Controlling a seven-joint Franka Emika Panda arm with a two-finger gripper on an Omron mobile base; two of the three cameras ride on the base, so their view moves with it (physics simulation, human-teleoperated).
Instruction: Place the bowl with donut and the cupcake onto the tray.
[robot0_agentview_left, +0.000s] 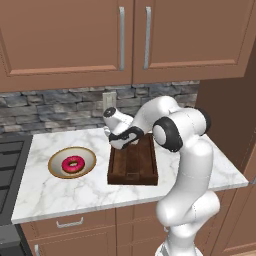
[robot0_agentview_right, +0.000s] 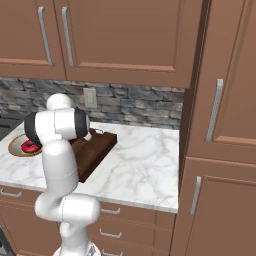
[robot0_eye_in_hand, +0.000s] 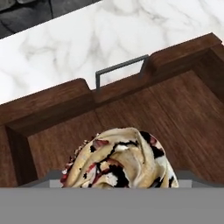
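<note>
The cupcake (robot0_eye_in_hand: 120, 159), brown and cream with a speckled top, sits low in the hand view over the floor of the dark wooden tray (robot0_eye_in_hand: 175, 109), near the end with the metal handle (robot0_eye_in_hand: 120, 70). My gripper (robot0_agentview_left: 124, 141) hangs over the tray's (robot0_agentview_left: 132, 167) far end, its jaws closed on the cupcake. Left of the tray on the marble counter rests the bowl (robot0_agentview_left: 55, 161), cream inside with a tan rim. The pink-iced donut (robot0_agentview_left: 73, 164) lies in it. The bowl (robot0_agentview_right: 15, 146) and donut (robot0_agentview_right: 30, 146) are partly hidden behind my arm in the right base view.
A dark stove (robot0_agentview_left: 10, 165) borders the counter on the left. A tall brown cabinet (robot0_agentview_left: 235, 115) closes it on the right. Wall cupboards (robot0_agentview_left: 125, 40) hang above, with a stone backsplash and an outlet (robot0_agentview_left: 109, 100) behind. Bare marble (robot0_agentview_right: 140, 160) lies right of the tray.
</note>
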